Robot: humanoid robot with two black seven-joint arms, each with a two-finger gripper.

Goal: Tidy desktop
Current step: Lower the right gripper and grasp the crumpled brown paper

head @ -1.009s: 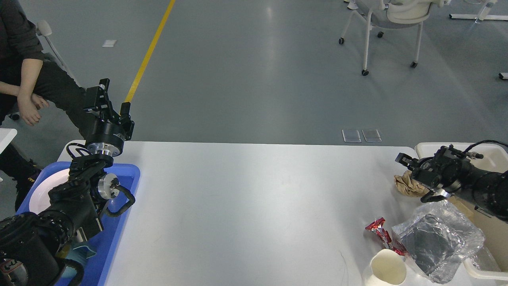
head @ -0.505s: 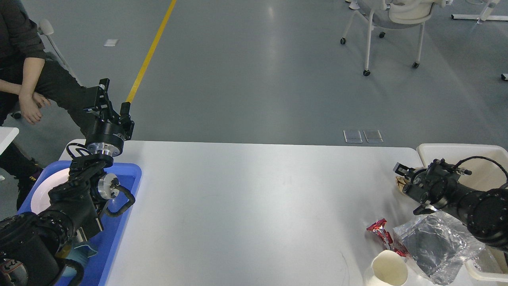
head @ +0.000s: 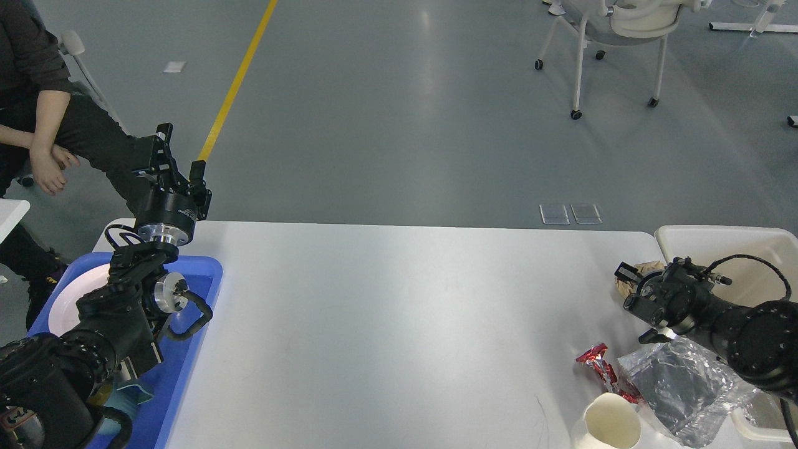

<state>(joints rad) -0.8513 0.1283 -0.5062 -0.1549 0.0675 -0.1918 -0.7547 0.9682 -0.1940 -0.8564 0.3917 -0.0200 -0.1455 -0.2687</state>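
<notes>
While right gripper (head: 625,274) hovers at crumpled brown paper (head: 645,269): jaw gap unreadable, can't tell.
Left gripper (head: 176,154): raised over blue tray (head: 199,293), fingers apart, empty.
Surface (head: 386,324): desktop, mostly bare; litter clustered right.
Grasp tip: descend square, pinch paper's bulk, clear cream bin (head: 723,240) rim.

We are seeing one worktop (head: 399,312), one blue tray (head: 187,368) holding one white plate (head: 65,305), one cream bin (head: 729,240), one paper cup (head: 614,424), one red wrapper (head: 595,365), one clear bag (head: 686,390), one brown paper wad (head: 626,284), and two grippers: left (head: 177,165), right (head: 626,273).
</notes>
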